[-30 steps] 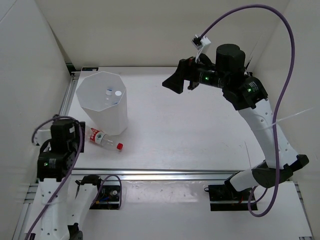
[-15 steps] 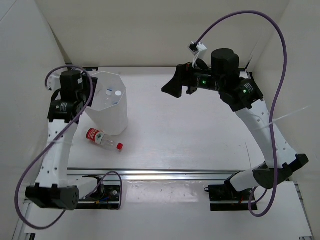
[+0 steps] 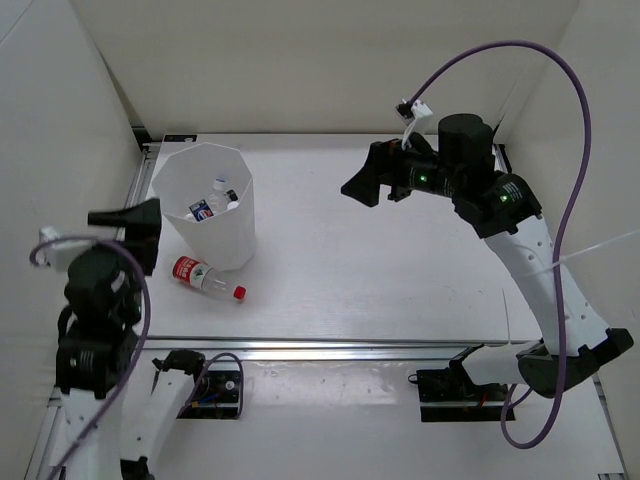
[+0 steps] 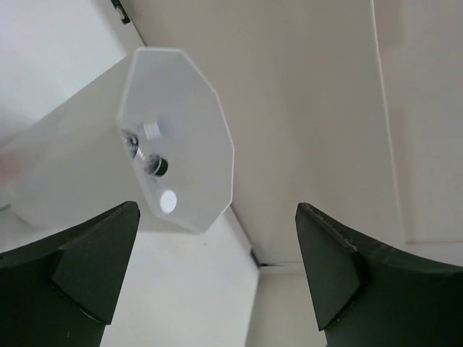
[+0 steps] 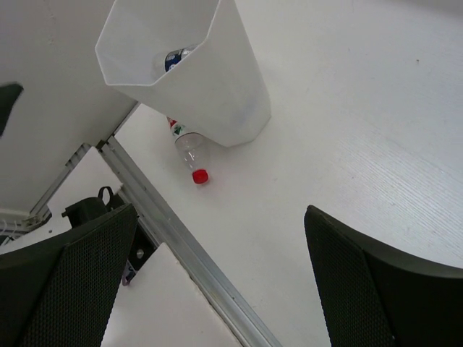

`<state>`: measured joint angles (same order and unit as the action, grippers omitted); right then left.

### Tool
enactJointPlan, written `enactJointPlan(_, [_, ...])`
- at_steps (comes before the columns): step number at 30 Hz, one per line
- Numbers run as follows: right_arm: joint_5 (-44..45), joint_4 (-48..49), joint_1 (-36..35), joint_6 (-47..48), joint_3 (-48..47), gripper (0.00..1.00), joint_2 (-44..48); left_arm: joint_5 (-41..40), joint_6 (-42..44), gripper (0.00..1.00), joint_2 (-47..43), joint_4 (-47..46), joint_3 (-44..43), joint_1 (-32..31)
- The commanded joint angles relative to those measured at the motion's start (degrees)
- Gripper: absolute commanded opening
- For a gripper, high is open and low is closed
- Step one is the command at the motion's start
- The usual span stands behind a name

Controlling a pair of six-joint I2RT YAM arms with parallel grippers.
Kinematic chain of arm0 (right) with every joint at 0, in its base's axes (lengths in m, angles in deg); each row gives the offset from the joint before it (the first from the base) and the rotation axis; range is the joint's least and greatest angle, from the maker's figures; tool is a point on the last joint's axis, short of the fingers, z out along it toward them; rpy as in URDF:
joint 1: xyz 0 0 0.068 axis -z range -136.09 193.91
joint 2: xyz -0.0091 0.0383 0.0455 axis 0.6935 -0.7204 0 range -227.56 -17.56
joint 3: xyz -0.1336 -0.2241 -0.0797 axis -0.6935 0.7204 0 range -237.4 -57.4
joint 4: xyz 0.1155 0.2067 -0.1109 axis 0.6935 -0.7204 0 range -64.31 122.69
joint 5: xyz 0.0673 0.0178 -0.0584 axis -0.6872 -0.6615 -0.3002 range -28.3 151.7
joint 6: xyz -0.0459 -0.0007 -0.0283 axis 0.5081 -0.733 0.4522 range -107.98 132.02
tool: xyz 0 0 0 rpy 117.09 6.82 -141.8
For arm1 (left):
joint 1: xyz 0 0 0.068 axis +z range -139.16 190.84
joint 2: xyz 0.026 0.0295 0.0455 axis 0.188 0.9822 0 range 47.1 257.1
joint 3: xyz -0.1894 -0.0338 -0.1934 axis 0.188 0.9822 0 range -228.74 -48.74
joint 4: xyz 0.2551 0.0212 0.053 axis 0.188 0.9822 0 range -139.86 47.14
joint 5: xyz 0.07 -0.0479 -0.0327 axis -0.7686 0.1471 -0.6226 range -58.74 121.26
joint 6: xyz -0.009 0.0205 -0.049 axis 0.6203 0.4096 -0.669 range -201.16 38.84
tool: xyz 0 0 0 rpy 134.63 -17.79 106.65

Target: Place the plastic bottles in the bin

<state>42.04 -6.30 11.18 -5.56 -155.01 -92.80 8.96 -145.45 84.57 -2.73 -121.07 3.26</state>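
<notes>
The left claw, at the left edge of the top view, and the right claw, upper right, both stand wide and empty. Some bottles lie inside the bin, upper left. A red-capped bottle lies on the table just below it.

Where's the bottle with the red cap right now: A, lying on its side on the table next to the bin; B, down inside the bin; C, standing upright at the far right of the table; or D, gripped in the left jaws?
A: the red-capped bottle lies on its side on the table, just in front of the base of the bin, with nothing gripping it.
</notes>
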Motion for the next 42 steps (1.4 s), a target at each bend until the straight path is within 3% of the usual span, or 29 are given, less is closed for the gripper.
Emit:
enactJointPlan(1, [-1.25, 1.63, 1.00, 0.09, 0.92, 1.00, 1.06, 0.06, -11.00, 1.00, -4.94, 8.13, 10.35, -0.07])
enactJointPlan(4, [-1.96, 2.15, 1.00, 0.09, 0.92, 1.00, 0.45, 3.23, -19.43, 1.00, -9.76, 9.91, 20.89, -0.07])
enactJointPlan(5, [-2.48, 2.16, 1.00, 0.09, 1.44, 1.00, 0.45, 3.75, -19.99, 1.00, -11.44, 7.64, 26.92, -0.07])
enactJointPlan(10, [-4.68, 2.16, 1.00, 0.09, 2.59, 1.00, 0.45, 3.14, -22.36, 1.00, -17.43, -2.48, 40.24, -0.07])
enactJointPlan(17, [-6.79, 1.63, 2.23, 0.62, 4.43, 1.00, 2.20, -0.80, -22.54, 1.00, -16.38, -8.01, 48.07, -0.07])
enactJointPlan(34, [-7.41, -3.20, 4.52, -1.13, 8.13, 1.00, 8.62, -0.63, -23.77, 1.00, -12.16, -18.83, 63.72, -0.07])
enactJointPlan(42, [-8.55, -3.73, 4.52, -2.28, 8.66, 1.00, 9.23, 3.58, -20.70, 1.00, -12.25, -25.77, 69.25, 2.20])
